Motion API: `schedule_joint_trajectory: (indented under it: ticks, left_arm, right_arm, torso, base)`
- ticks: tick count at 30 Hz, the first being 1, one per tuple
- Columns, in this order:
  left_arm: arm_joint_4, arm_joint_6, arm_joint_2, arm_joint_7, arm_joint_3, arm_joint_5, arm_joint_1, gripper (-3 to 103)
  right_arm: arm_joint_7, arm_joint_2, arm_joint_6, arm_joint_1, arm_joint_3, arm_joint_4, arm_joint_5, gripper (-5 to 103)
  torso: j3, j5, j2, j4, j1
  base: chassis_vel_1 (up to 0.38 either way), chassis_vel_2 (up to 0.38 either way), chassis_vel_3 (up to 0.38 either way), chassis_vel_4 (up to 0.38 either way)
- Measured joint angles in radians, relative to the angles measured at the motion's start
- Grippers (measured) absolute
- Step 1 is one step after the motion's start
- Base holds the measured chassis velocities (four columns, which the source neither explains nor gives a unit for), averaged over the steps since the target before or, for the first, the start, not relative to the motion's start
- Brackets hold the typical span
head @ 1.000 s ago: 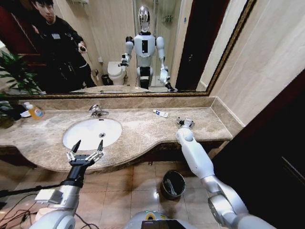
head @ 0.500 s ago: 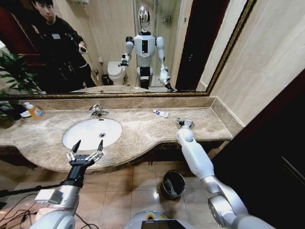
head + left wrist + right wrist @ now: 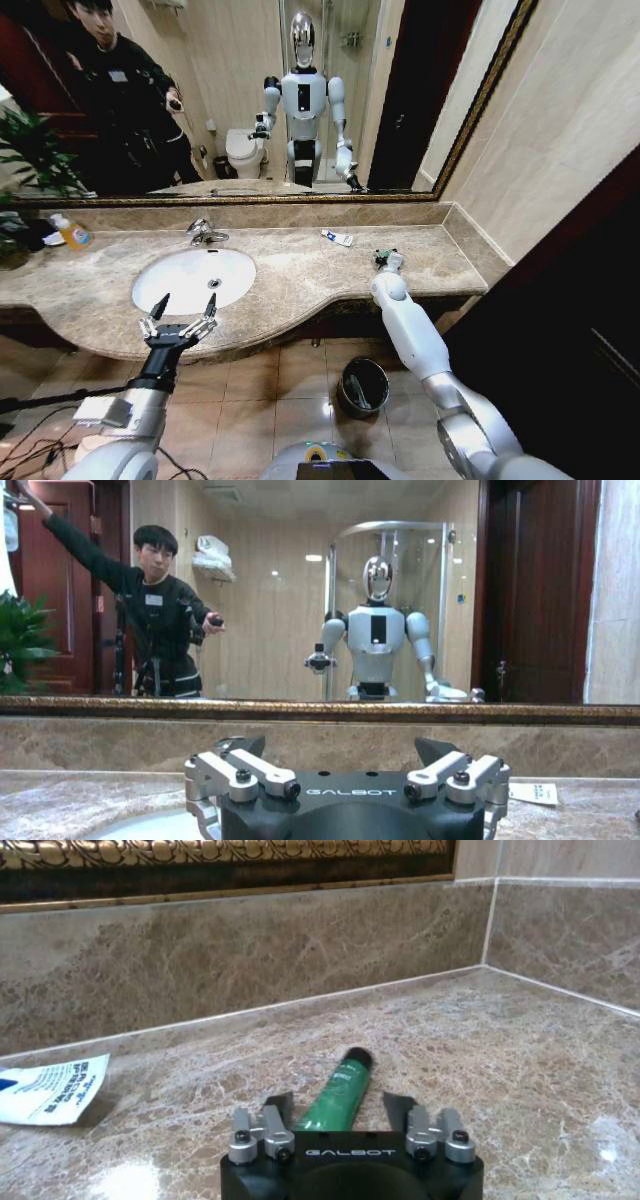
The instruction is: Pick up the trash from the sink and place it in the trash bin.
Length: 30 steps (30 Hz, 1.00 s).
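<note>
Right pincer (image 3: 338,1119) marked GALBOT — fingers spread around a small green tube (image 3: 338,1091) near the beige marble surface's (image 3: 300,270) back right corner; left pincer (image 3: 181,312) spread at the front edge

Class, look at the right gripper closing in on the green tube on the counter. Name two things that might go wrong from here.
1. The green tube lies flat between the open right gripper's fingers; on smooth marble it may roll away or slip out.
2. The trash bin is narrow, on the floor under the counter edge; a drop may miss.
</note>
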Motion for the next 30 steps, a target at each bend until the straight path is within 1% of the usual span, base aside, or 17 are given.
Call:
schedule_joint_trajectory:
  ticks: [4, 5, 7, 9, 12, 14, 15, 18, 22, 23, 25, 27, 28, 30]
  left_arm:
    - [0.000, 0.000, 0.000, 0.000, 0.000, 0.000, 0.000, 100]
    - [0.000, 0.000, 0.000, 0.000, 0.000, 0.000, 0.000, 100]
    - [0.000, 0.000, 0.000, 0.000, 0.000, 0.000, 0.000, 100]
    - [0.000, 0.000, 0.000, 0.000, 0.000, 0.000, 0.000, 100]
    - [0.000, 0.000, 0.000, 0.000, 0.000, 0.000, 0.000, 100]
    - [0.000, 0.000, 0.000, 0.000, 0.000, 0.000, 0.000, 100]
    - [0.000, 0.000, 0.000, 0.000, 0.000, 0.000, 0.000, 100]
    - [0.000, 0.000, 0.000, 0.000, 0.000, 0.000, 0.000, 100]
    - [0.000, 0.000, 0.000, 0.000, 0.000, 0.000, 0.000, 100]
    - [0.000, 0.000, 0.000, 0.000, 0.000, 0.000, 0.000, 100]
    - [0.000, 0.000, 0.000, 0.000, 0.000, 0.000, 0.000, 100]
    - [0.000, 0.000, 0.000, 0.000, 0.000, 0.000, 0.000, 100]
    - [0.000, 0.000, 0.000, 0.000, 0.000, 0.000, 0.000, 100]
    - [0.000, 0.000, 0.000, 0.000, 0.000, 0.000, 0.000, 100]
  right_arm:
    - [-0.009, 0.003, 0.005, -0.004, -0.004, 0.001, -0.015, 42]
    - [-0.009, 0.003, 0.005, -0.004, -0.004, 0.001, -0.015, 42]
    - [-0.013, 0.005, 0.009, -0.005, -0.006, 0.002, -0.029, 32]
    - [-0.016, 0.006, 0.010, -0.006, -0.007, 0.003, -0.034, 32]
    - [-0.023, 0.011, 0.014, -0.007, -0.009, 0.003, -0.048, 16]
    - [-0.025, 0.012, 0.017, -0.008, -0.009, 0.003, -0.051, 16]
    - [-0.028, 0.012, 0.021, -0.011, -0.009, 0.005, -0.059, 10]
    - [-0.036, 0.005, 0.026, -0.022, -0.009, 0.025, -0.069, 8]
    - [-0.077, -0.042, 0.026, -0.072, -0.009, 0.136, -0.070, 8]
    - [-0.077, -0.042, 0.026, -0.072, -0.009, 0.136, -0.070, 8]
    - [-0.107, -0.067, 0.026, -0.106, -0.001, 0.190, -0.079, 8]
    - [-0.150, -0.103, 0.036, -0.167, 0.012, 0.263, -0.110, 8]
    - [-0.150, -0.103, 0.036, -0.167, 0.012, 0.263, -0.110, 8]
    - [-0.177, -0.123, 0.042, -0.216, 0.018, 0.309, -0.117, 8]
  torso:
    - [0.000, 0.0001, 0.000, 0.0000, 0.000]
    - [0.000, 0.0001, 0.000, 0.0000, 0.000]
    - [0.000, 0.0001, 0.000, 0.0001, 0.000]
    - [0.000, 0.0001, 0.000, 0.0001, 0.000]
    - [0.000, 0.0000, 0.000, 0.0000, 0.000]
    - [0.000, 0.0001, 0.000, 0.0001, 0.000]
    - [0.000, 0.0001, 0.000, 0.0001, 0.000]
    - [0.000, 0.0003, 0.000, 0.0002, 0.000]
    - [0.000, 0.0002, 0.000, 0.0001, 0.000]
    - [0.000, 0.0002, 0.000, 0.0001, 0.000]
    - [0.000, 0.0004, 0.000, 0.0001, 0.000]
    - [0.000, 0.0002, 0.000, 0.0000, 0.000]
    - [0.000, 0.0002, 0.000, 0.0000, 0.000]
    - [0.000, 0.0004, 0.000, 0.0000, 0.000]
  base:
    - [0.000, 0.000, 0.000, 0.000]
    - [0.000, 0.000, 0.000, 0.000]
    - [0.000, 0.000, 0.000, 0.000]
    - [0.000, 0.000, 0.000, 0.000]
    - [0.000, 0.000, 0.000, 0.000]
    - [0.000, 0.000, 0.000, 0.000]
    - [0.000, 0.000, 0.000, 0.000]
    - [0.000, 0.000, 0.000, 0.000]
    - [0.000, 0.000, 0.000, 0.000]
    - [0.000, 0.000, 0.000, 0.000]
    - [0.000, 0.000, 0.000, 0.000]
    - [0.000, 0.000, 0.000, 0.000]
    - [0.000, 0.000, 0.000, 0.000]
    - [0.000, 0.000, 0.000, 0.000]
